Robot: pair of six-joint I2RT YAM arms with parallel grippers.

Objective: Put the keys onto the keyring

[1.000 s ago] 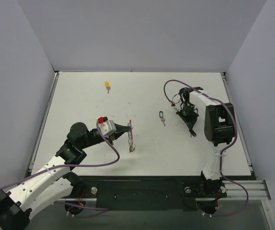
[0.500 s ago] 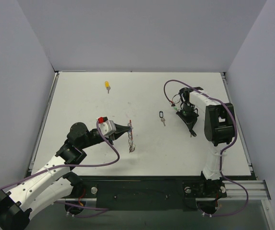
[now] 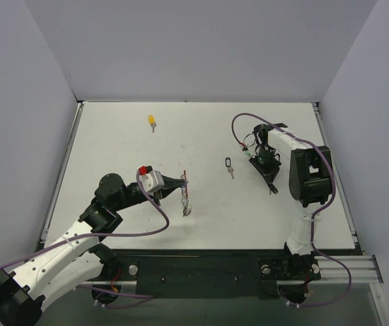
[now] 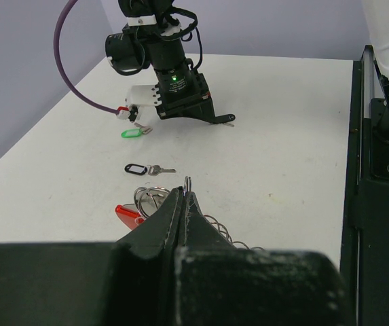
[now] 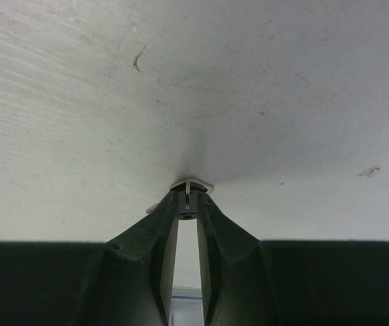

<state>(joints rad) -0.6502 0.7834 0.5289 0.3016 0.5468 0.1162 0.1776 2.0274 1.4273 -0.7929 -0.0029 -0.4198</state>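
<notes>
My left gripper (image 4: pixel 182 194) is shut on a thin silver ring of the keyring (image 4: pixel 188 183), whose red piece (image 4: pixel 127 214) and other metal loops hang beside the fingers. From above, the keyring (image 3: pixel 185 198) dangles from that left gripper (image 3: pixel 182 183) left of the table's middle. My right gripper (image 5: pixel 189 204) points down at the table with its jaws slightly apart. A black key tag is at its tips, its small silver key (image 5: pixel 190 189) lying beneath. From above, the right gripper (image 3: pixel 271 189) is at mid right. Loose keys lie apart: yellow (image 3: pixel 152 121), green (image 3: pixel 251 155) and black-tagged (image 3: pixel 229 166).
The white table (image 3: pixel 113 149) is walled by grey panels at the back and sides. The right arm's purple cable (image 3: pixel 238 129) loops over the table near the green key (image 4: pixel 132 134). The black-tagged key (image 4: pixel 146 169) lies between the two grippers.
The right gripper's jaws have parted a little. The left arm and the keyring have stayed put.
</notes>
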